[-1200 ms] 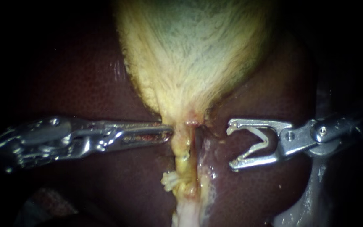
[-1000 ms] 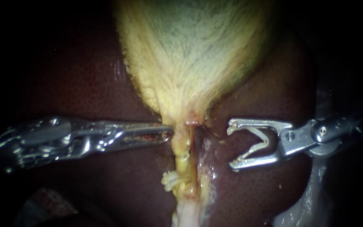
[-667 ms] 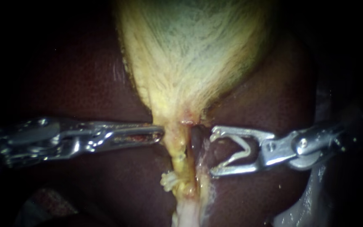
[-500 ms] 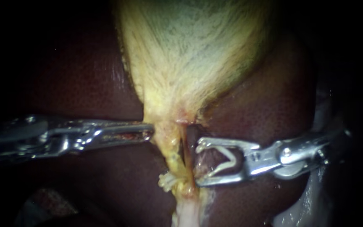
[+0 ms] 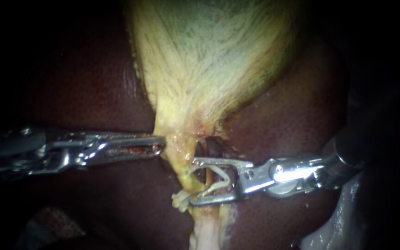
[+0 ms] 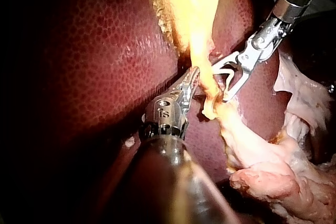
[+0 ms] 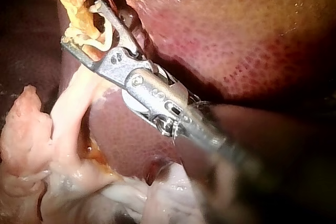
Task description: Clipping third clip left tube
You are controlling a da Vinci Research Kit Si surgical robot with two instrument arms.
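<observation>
Right instrument [image 5: 193, 181]: shaft enters the endoscope view between 3 and 4 o'clock and lies almost level, jaws pointing to 9 o'clock. The jaws stand wide apart with a white open clip [image 5: 218, 184] seated between them, one leg against each jaw. They straddle the left tube [image 5: 184, 175], one jaw on its 12 o'clock side, the other on its 6 o'clock side.
Left instrument [image 5: 159, 146]: shaft enters from 9 o'clock, level, jaws pointing to 3 o'clock. The jaws lie together, nipping the edge of the yellow neck of the gallbladder [image 5: 209, 60], at 10 o'clock from the right instrument's tips.
Left tube: yellow strand running from the gallbladder's neck at centre toward 6 o'clock, over the dark liver [image 5: 70, 83].
Closed clip [image 5: 180, 201]: white, on the tube, just at 8 o'clock from the right instrument's lower jaw tip.
Left wrist view: the tube runs between the two instruments' tips.
Right wrist view: the open clip sits between the spread jaws, yellow tissue inside it
</observation>
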